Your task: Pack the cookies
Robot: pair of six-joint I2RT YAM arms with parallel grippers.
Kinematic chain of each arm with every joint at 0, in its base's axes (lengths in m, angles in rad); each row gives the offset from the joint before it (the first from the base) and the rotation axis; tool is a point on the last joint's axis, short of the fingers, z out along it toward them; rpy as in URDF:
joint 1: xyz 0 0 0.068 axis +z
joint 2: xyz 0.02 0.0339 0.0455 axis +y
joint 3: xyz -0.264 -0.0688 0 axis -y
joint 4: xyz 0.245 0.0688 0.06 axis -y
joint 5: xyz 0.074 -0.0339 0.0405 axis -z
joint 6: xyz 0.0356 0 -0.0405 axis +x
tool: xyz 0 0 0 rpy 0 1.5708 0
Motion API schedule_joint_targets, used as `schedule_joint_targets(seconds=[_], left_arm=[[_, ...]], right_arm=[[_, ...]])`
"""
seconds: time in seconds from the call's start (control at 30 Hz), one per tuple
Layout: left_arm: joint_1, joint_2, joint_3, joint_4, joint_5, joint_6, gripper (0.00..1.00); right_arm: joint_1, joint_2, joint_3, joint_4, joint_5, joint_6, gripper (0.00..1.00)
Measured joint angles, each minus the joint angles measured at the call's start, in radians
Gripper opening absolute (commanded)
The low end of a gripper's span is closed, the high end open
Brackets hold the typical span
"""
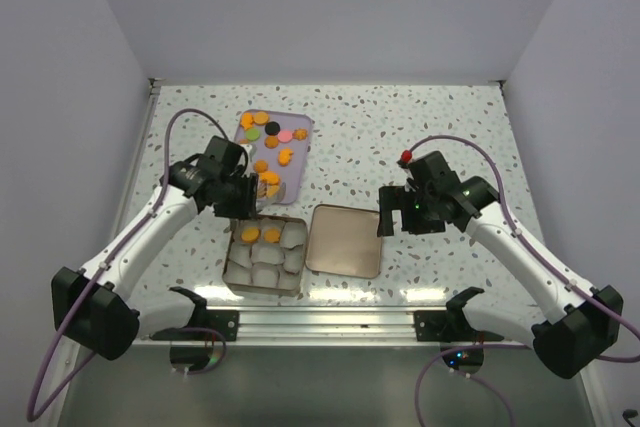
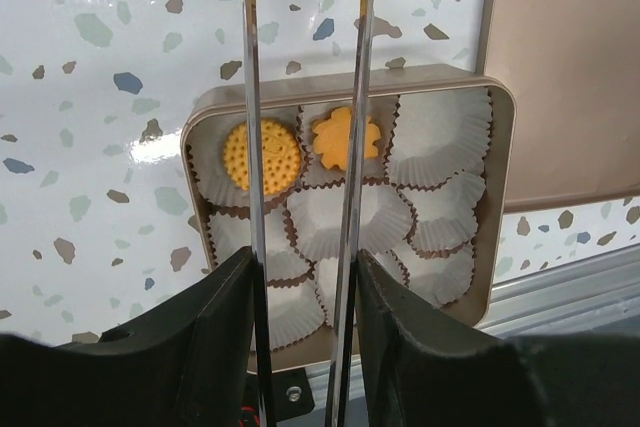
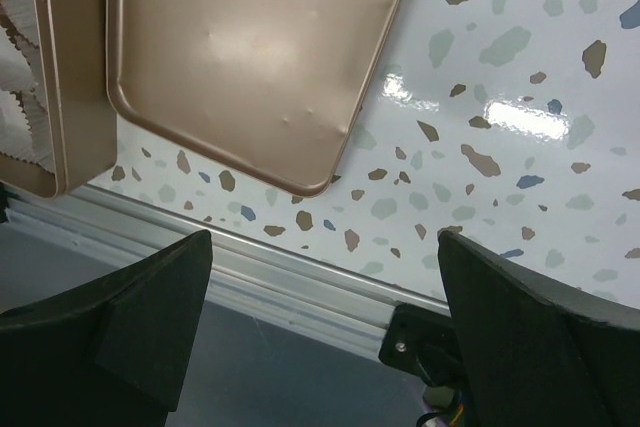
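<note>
So, the L arm looks to be at the pick-up end of the job. Most of the cookies (image 1: 268,142) lie loose on the lilac tray (image 1: 299,162), far left on the table (image 1: 430,127). Only two are packed: a round orange cookie (image 2: 262,157) and an orange star cookie (image 2: 345,139), side by side in the far-left paper cups (image 2: 440,137) of the tin (image 2: 503,197). The tin sits just near of the tray, and its other cups look empty. The lid (image 1: 345,240) lies flat just right of the tin.

The left gripper (image 1: 250,197) hangs about where the tray's near end meets the tin's far wall. Its two thin blades run parallel w/ a narrow gap, but the tips go off the top of the wrist view. I can't tell if they pinch anything or are just drawn in. The right gripper (image 3: 322,242) hovers w/ fingers wide apart and nothing in them, over bare table right of the lid.

To do it well, imo:
- If picking, straddle one cookie by its edges, clear of its neighbours, and squeeze gently, since they're prob. brittle.
- If carrying, keep it level and go for the empty cup right of the star.
- Drop low before letting go, so it doesn't bounce out or crush the paper.
- Keep the blades off the tin's wall.
</note>
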Motion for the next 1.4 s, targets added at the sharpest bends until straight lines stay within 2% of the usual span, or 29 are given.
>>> schedule_joint_targets(seconds=[0.2,0.43,0.67,0.83,0.97,1.17,1.4], left_arm=[[-0.067,0.036,-0.004,-0.004,-0.061,-0.011,0.45],[-0.148,0.085,-0.014,-0.021,-0.145,-0.044,0.33],[-0.157,0.078,0.023,-0.05,-0.185,-0.056,0.29],[-0.157,0.014,0.089,-0.072,-0.195,-0.067,0.29],[-0.156,-0.064,0.124,-0.074,-0.165,-0.07,0.29],[-0.157,-0.203,0.126,-0.072,-0.035,-0.069,0.29],[-0.157,-0.352,0.034,-0.082,0.077,-0.085,0.29]], right_arm=[[0.0,-0.002,-0.003,-0.002,0.0,-0.001,0.99],[0.0,-0.004,-0.012,-0.003,0.0,-0.001,0.99],[0.0,-0.008,-0.021,-0.003,-0.002,-0.001,0.99],[0.0,-0.008,-0.028,-0.002,-0.005,-0.004,0.99],[0.002,-0.006,-0.029,0.001,-0.006,-0.004,0.99],[0.006,0.007,-0.043,0.016,-0.029,-0.003,0.98],[0.006,0.021,-0.067,0.034,-0.055,0.006,0.99]])
